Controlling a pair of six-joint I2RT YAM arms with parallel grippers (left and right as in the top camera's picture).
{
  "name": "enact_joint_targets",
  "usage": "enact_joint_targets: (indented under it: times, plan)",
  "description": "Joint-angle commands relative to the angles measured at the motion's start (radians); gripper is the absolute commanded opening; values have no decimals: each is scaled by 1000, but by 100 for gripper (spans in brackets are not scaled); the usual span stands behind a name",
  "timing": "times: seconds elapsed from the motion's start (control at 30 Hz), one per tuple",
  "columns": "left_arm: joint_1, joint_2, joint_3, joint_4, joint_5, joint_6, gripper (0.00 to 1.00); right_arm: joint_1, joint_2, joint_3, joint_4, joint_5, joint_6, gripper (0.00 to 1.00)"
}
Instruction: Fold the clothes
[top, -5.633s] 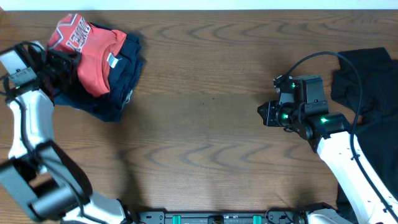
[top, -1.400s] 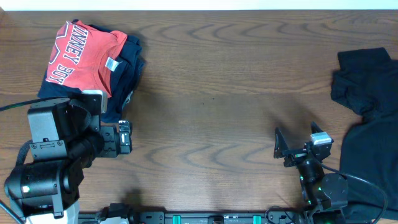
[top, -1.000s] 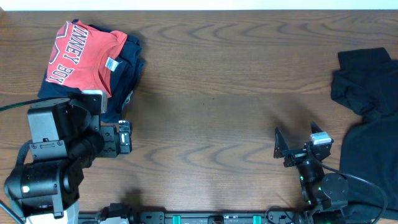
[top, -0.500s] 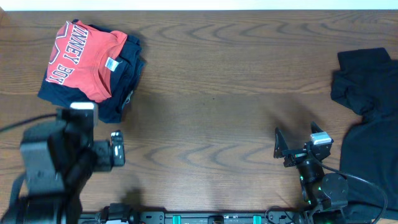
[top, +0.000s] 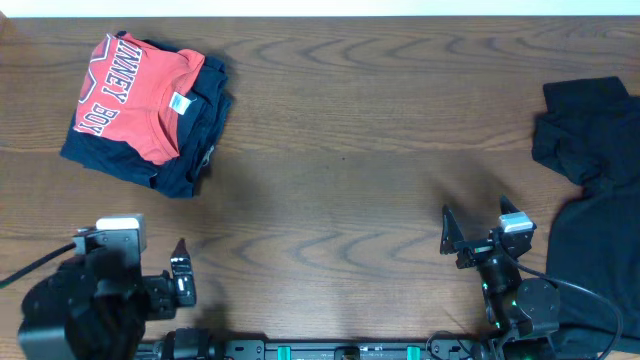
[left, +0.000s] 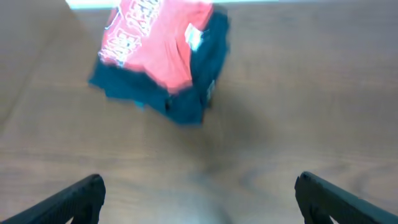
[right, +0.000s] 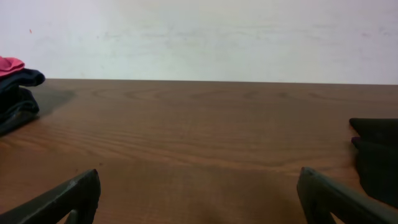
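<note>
Coral-red T-shirt (top: 130, 95), one, lay atop one navy garment (top: 180, 168); black heap (top: 585, 140) right, count unclear. My left claw (left: 199, 186), right claw (right: 199, 186): both gaped wide, empty.

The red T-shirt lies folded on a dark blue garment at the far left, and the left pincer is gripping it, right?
Not gripping it. The red T-shirt does lie folded on the dark blue garment, but the left wrist view shows the left pincer open and empty, apart from both garments.

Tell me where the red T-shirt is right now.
In the overhead view the red T-shirt lies at the far left corner of the table, stacked on a navy garment, well clear of the left gripper near the front edge.
</note>
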Motion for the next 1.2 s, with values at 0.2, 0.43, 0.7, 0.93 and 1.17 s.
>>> enact_joint_targets:
  times: [0.2, 0.43, 0.7, 0.93, 1.17]
  plan:
    - [-4, -162, -336, 530, 33, 0, 98, -10, 0, -1, -5, 10, -10, 99]
    - [-4, -336, -643, 873, 53, 0, 98, -10, 0, -1, -5, 10, -10, 99]
    - [-4, -488, -911, 1128, 54, -1, 98, -10, 0, -1, -5, 10, -10, 99]
    - [-4, -547, -1107, 1347, 54, -9, 98, -10, 0, -1, -5, 10, -10, 99]
    - [-5, -566, -1249, 1487, 54, -94, 98, -10, 0, -1, -5, 10, -10, 99]
